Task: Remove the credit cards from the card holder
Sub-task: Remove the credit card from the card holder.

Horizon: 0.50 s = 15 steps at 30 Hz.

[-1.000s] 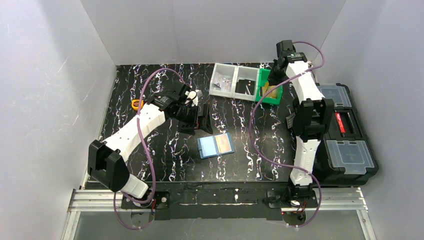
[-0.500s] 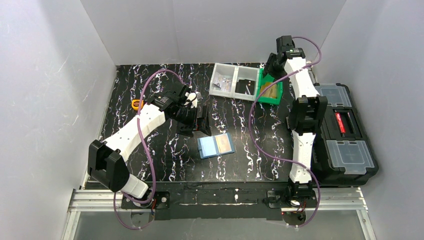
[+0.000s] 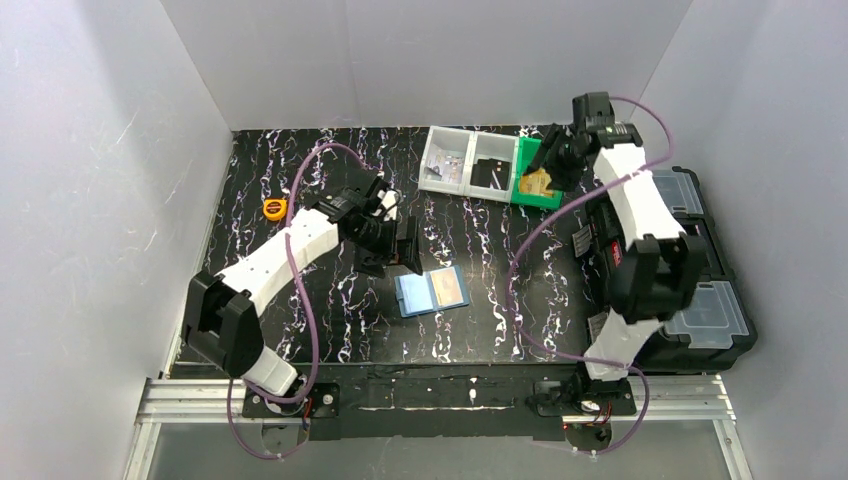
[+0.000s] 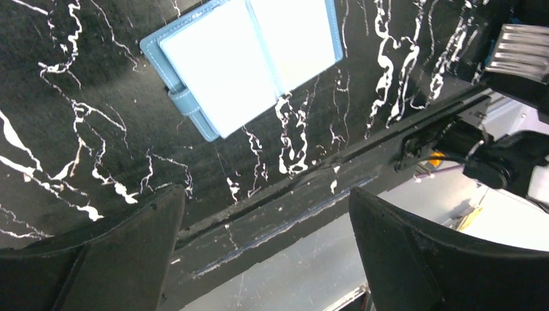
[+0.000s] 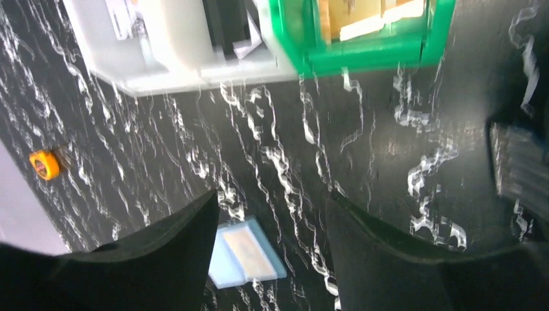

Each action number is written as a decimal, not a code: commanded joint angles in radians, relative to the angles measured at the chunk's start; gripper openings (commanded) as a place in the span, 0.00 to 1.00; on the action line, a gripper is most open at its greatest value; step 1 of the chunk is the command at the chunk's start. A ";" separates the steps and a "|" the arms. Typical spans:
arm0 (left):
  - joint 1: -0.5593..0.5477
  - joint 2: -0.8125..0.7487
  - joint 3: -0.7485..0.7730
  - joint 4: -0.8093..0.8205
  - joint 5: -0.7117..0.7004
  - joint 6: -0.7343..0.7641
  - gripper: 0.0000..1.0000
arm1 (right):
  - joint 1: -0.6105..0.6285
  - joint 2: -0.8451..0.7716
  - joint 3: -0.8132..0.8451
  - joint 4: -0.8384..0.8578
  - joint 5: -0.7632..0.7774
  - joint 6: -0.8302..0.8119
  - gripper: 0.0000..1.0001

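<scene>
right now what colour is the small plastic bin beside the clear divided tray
Green; the small plastic bin shows best in the right wrist view.

green bin (image 3: 538, 200): just ahead of the right jaws; tan pieces inside | clear bin (image 3: 470, 162): two compartments; touching the green bin's side toward the left jaws | orange tape measure (image 3: 272, 208): well to the left of the left jaws | black toolbox (image 3: 700, 305): off the marbled table (image 3: 480, 300); well apart from both jaws
</scene>
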 commanded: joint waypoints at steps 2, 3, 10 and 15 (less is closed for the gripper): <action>-0.066 0.080 0.011 0.036 -0.110 -0.066 0.98 | 0.033 -0.265 -0.415 0.211 -0.127 0.098 0.68; -0.085 0.098 0.018 0.045 -0.125 -0.076 0.98 | 0.041 -0.305 -0.489 0.234 -0.131 0.107 0.68; -0.205 0.272 0.113 0.063 -0.256 -0.135 0.87 | 0.062 -0.526 -0.827 0.315 -0.149 0.126 0.68; -0.263 0.379 0.214 0.053 -0.316 -0.142 0.77 | 0.062 -0.608 -0.937 0.331 -0.160 0.132 0.69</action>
